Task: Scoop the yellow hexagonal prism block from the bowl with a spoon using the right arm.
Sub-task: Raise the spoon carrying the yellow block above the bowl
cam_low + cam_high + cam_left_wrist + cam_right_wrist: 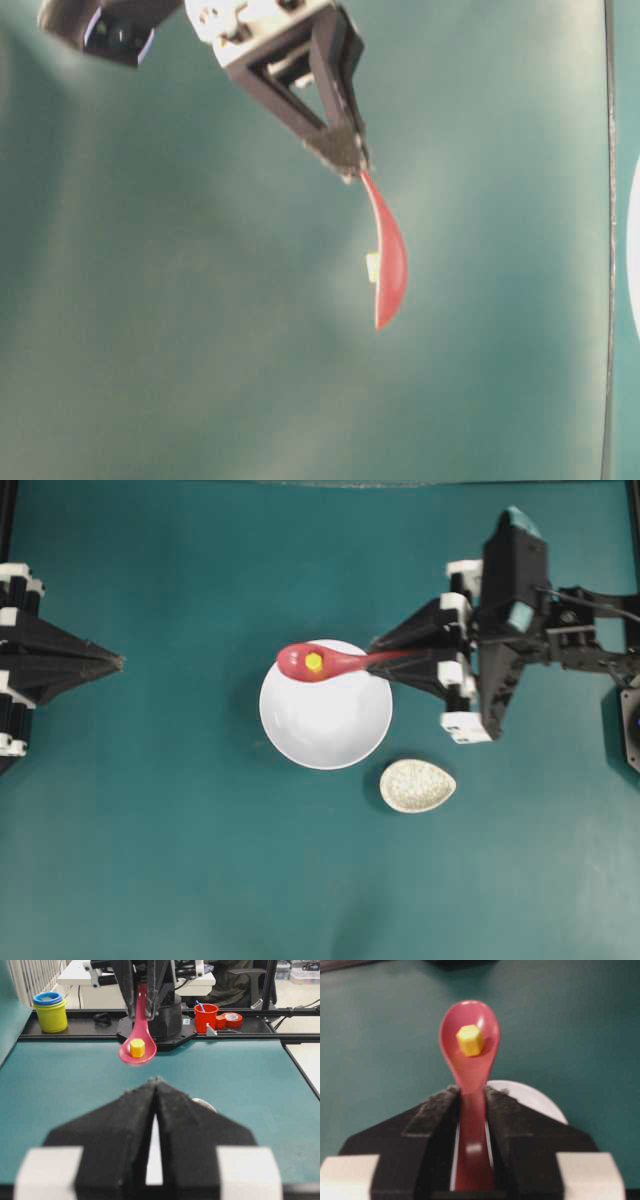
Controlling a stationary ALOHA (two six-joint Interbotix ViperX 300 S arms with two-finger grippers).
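My right gripper (375,659) is shut on the handle of the pink-red spoon (325,662), which it holds above the far rim of the white bowl (330,725). The yellow hexagonal prism block (314,662) lies in the spoon's scoop. The right wrist view shows the block (469,1040) sitting in the spoon (469,1055), the handle clamped between the fingers, and part of the bowl (535,1099) below. The left wrist view sees the spoon (138,1045) and block (137,1048) in the air ahead. My left gripper (118,662) rests shut at the left edge, holding nothing.
A small speckled teardrop-shaped spoon rest (417,785) lies on the teal table just right of the bowl's near side. Beyond the table's right edge stand a yellow cup stack (50,1011), a red cup (206,1016) and a roll of tape (232,1019).
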